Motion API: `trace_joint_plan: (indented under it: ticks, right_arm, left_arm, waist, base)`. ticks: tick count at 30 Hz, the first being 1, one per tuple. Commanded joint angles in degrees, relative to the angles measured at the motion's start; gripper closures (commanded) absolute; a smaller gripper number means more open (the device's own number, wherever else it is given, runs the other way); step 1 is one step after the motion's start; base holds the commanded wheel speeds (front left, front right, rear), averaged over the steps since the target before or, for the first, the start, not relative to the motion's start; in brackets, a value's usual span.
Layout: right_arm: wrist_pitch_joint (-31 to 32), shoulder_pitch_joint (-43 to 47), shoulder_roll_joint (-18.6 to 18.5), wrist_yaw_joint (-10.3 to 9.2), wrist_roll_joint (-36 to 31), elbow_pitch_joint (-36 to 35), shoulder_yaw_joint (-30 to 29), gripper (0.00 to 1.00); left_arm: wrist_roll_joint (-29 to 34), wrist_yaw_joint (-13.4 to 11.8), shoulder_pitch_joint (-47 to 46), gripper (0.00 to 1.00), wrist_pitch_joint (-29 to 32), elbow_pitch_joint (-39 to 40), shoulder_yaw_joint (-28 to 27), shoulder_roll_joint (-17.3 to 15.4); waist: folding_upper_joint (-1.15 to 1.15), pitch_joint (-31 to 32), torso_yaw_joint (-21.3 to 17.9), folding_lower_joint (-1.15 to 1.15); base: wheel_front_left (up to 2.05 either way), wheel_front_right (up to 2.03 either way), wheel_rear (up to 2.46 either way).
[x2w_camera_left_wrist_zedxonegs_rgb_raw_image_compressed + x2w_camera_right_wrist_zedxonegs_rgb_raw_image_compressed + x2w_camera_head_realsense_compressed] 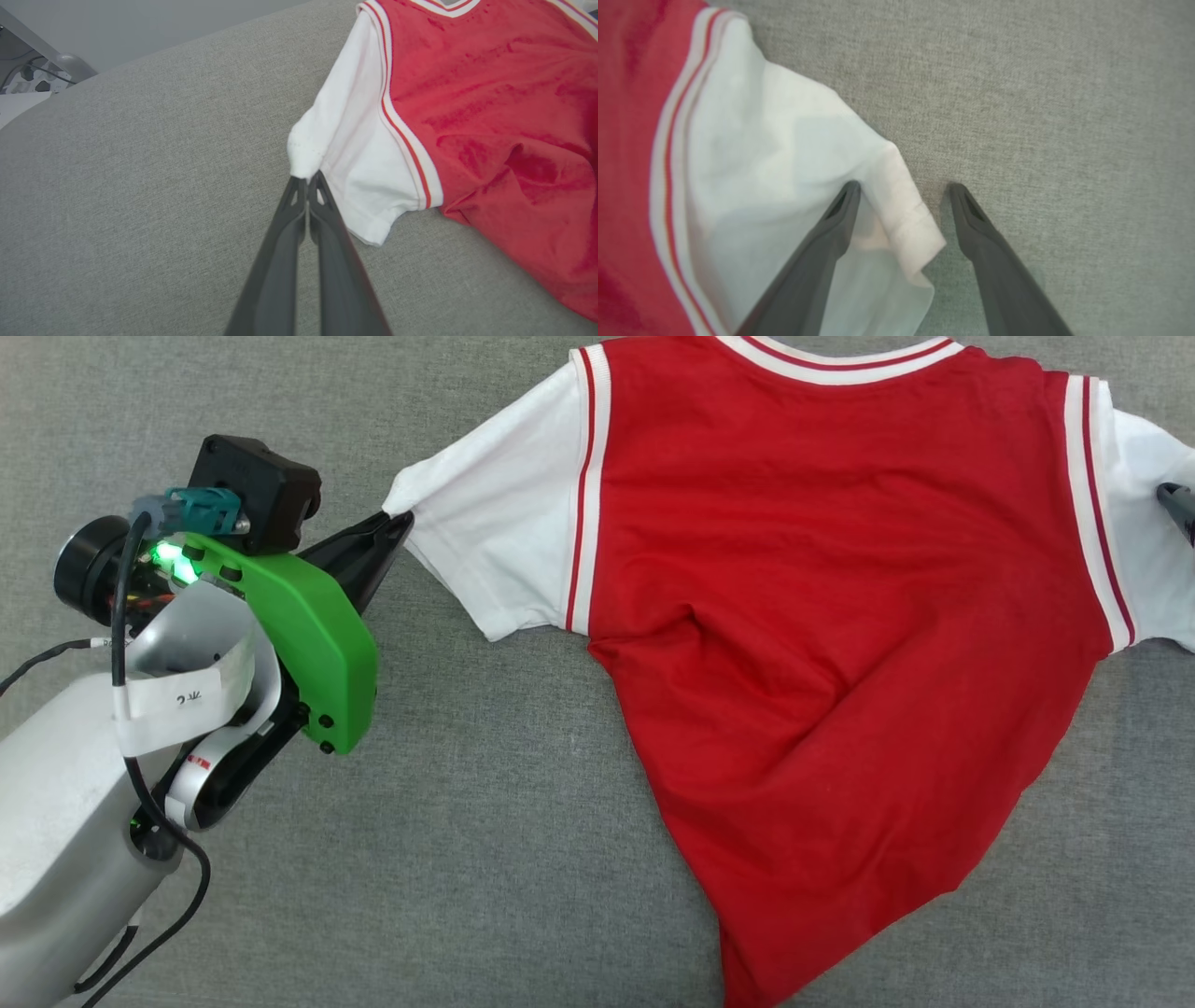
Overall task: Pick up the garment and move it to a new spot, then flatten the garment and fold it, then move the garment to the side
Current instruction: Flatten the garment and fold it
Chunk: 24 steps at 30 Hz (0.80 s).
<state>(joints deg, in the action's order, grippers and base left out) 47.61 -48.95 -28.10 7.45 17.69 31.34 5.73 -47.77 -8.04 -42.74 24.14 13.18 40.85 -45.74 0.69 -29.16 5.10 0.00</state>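
Note:
The garment (822, 616), a red jersey with white short sleeves and red-and-white striped trim, lies spread on the grey fabric surface (485, 859), plain red side up. My left gripper (403, 519) is shut on the hem corner of its left white sleeve (345, 154); in the left wrist view the gripper (307, 179) has its tips pinching that cloth. My right gripper (903, 186) stands open over the edge of the other white sleeve (784, 186), one finger on the cloth and one over the bare surface. In the head view a dark fingertip (1178, 506) rests at the right sleeve.
Grey woven upholstery surrounds the garment, with wide free room to the left and front. The left arm's green housing (299, 635) and cables sit at the lower left. A white desk with cables (32, 79) shows beyond the surface's far edge.

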Motion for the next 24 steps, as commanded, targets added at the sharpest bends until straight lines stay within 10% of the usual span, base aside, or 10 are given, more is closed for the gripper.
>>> trace_joint_plan:
  ticks: [1,2,3,4,24]
  right_arm:
    - [0.6,1.2,0.9,0.03,1.1,2.0,2.3,0.0]
    - [1.0,1.4,0.7,0.03,1.6,2.4,3.1,0.03]
    - [1.3,1.5,0.5,0.03,2.1,2.8,4.0,0.64]
    - [1.2,1.6,0.2,0.03,2.6,3.0,4.5,1.0]
    - [-23.9,-0.1,-3.1,0.03,5.9,1.4,5.4,1.0]
  left_arm:
    - [0.7,0.3,-1.0,1.0,-0.5,-0.4,0.0,0.3]
    - [0.7,0.4,-1.1,1.0,-0.6,-0.6,0.0,0.4]
    - [0.7,0.5,-1.2,1.0,-0.7,-0.8,0.0,0.5]
    - [0.7,0.6,-1.2,1.0,-0.8,-1.0,0.0,0.5]
    - [0.7,-1.0,1.3,1.0,-10.3,-7.5,-4.0,0.1]
  waist:
    - [-0.69,0.0,0.1,0.0]
    - [-0.69,0.0,0.1,0.0]
    - [-0.69,0.1,0.1,0.0]
    - [-0.69,0.2,0.1,0.0]
    - [-0.69,12.8,-3.7,0.0]
  base:
    - [0.0,0.0,0.0]
    - [0.0,0.0,0.0]
    - [0.0,0.0,0.0]
    - [0.0,0.0,0.0]
    - [0.0,0.0,0.0]
